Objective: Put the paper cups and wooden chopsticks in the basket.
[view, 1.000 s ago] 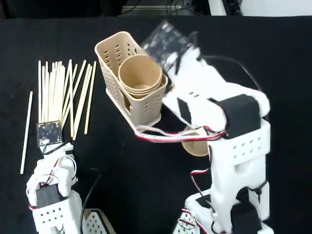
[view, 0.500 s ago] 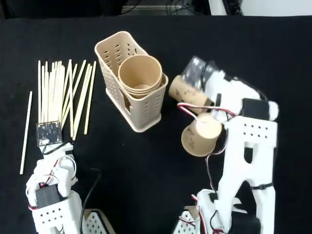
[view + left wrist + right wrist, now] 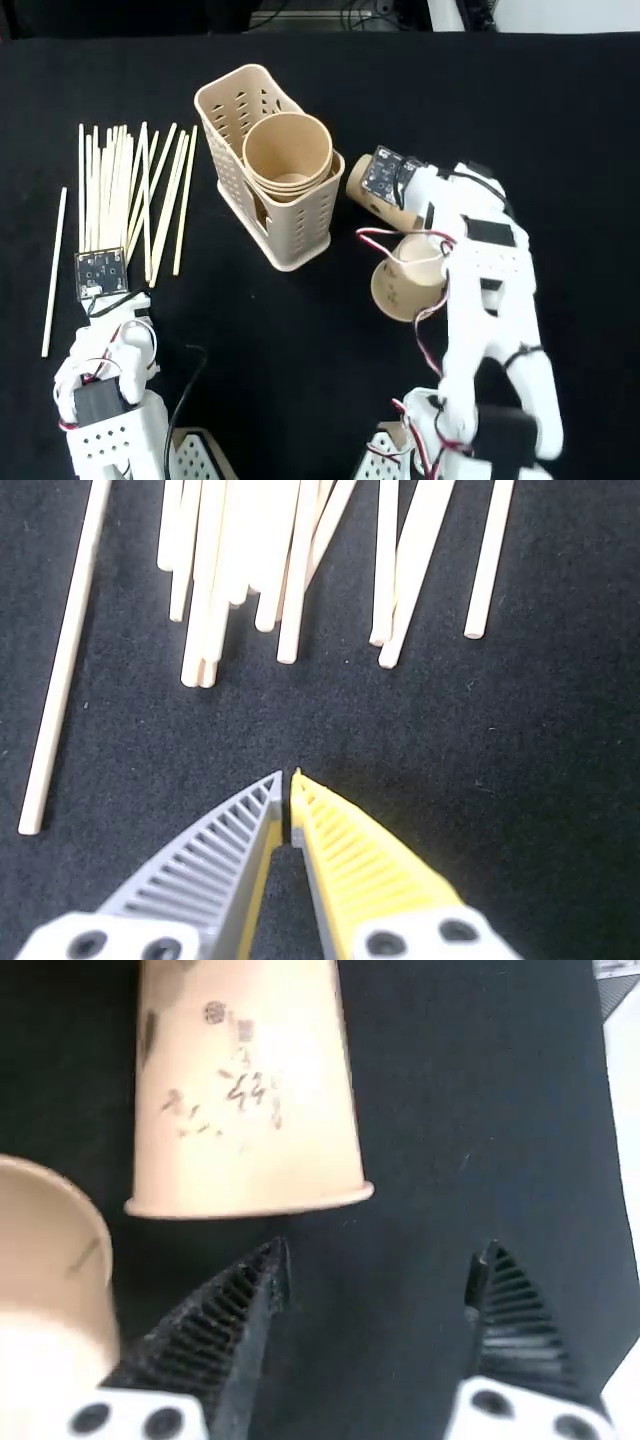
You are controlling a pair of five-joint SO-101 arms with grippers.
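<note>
A beige slotted basket [image 3: 240, 110] stands in the middle of the black table with a stack of paper cups [image 3: 288, 150] in its near end. To its right one paper cup [image 3: 368, 196] [image 3: 245, 1090] lies on its side, and a second cup [image 3: 404, 285] [image 3: 50, 1250] rests nearer the front. My right gripper [image 3: 380, 1265] hovers open just short of the lying cup's rim, holding nothing. Wooden chopsticks [image 3: 130, 195] [image 3: 290, 560] lie in a loose bundle at the left. My left gripper [image 3: 288, 780] is shut and empty, just short of the chopsticks' near ends.
One stray chopstick [image 3: 53, 270] [image 3: 65, 660] lies apart, left of the bundle. The right arm [image 3: 485, 290] stands over the table's right front, with red and white cables hanging by the nearer cup. The left arm's base [image 3: 100, 400] is at the front left.
The right arm has swung away from above the basket and come down to its right, over the lying cup. The left arm has not moved.
</note>
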